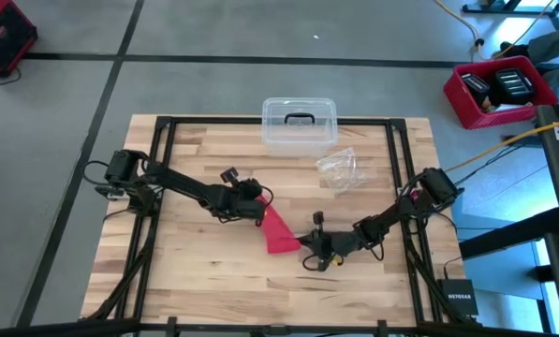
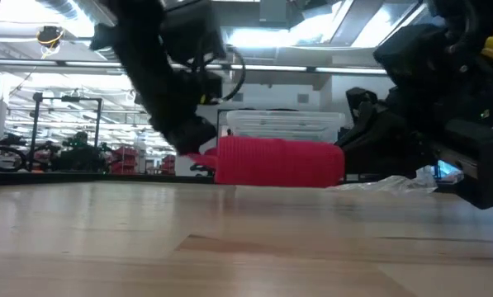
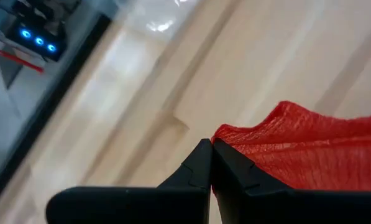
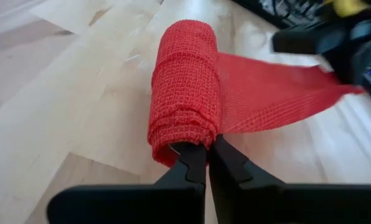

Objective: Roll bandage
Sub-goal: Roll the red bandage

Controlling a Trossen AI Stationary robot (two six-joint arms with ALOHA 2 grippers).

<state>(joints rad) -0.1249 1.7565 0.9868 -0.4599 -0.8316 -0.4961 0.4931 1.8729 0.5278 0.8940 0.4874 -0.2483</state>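
The red bandage [image 1: 277, 230] is held up over mid-table, partly wound into a thick roll [image 4: 185, 93]. Its loose strip [image 4: 272, 87] runs from the roll toward my left gripper. My left gripper [image 1: 260, 210] is shut at the strip's free end. My right gripper [image 1: 307, 245] is shut at the roll's near end, on the side toward the table's right. In the low view the roll [image 2: 279, 161] is held lengthwise above the wood between the two arms. My left gripper pinches the strip's free end [image 3: 225, 134] between its shut fingertips [image 3: 201, 155], slanting down from the table's left. The fabric spreads away beside the fingers toward the roll. One layer or several, I cannot tell. My right gripper is shut on the roll's end [image 4: 182, 148], its fingertips [image 4: 225, 158] pushed in at the roll's middle, along its axis. The fingers come nearly level from the table's right. The roll is held on its side above the table, and the strip leaves it off one side.
A clear plastic box with a dark handle [image 1: 300, 124] stands at the table's far edge. A crinkled clear wrapper [image 1: 339, 168] lies beside it, toward the right. Bare wood lies along the near edge [image 1: 260, 290]. A red crate [image 1: 499, 92] sits on the floor beyond the table's right corner.
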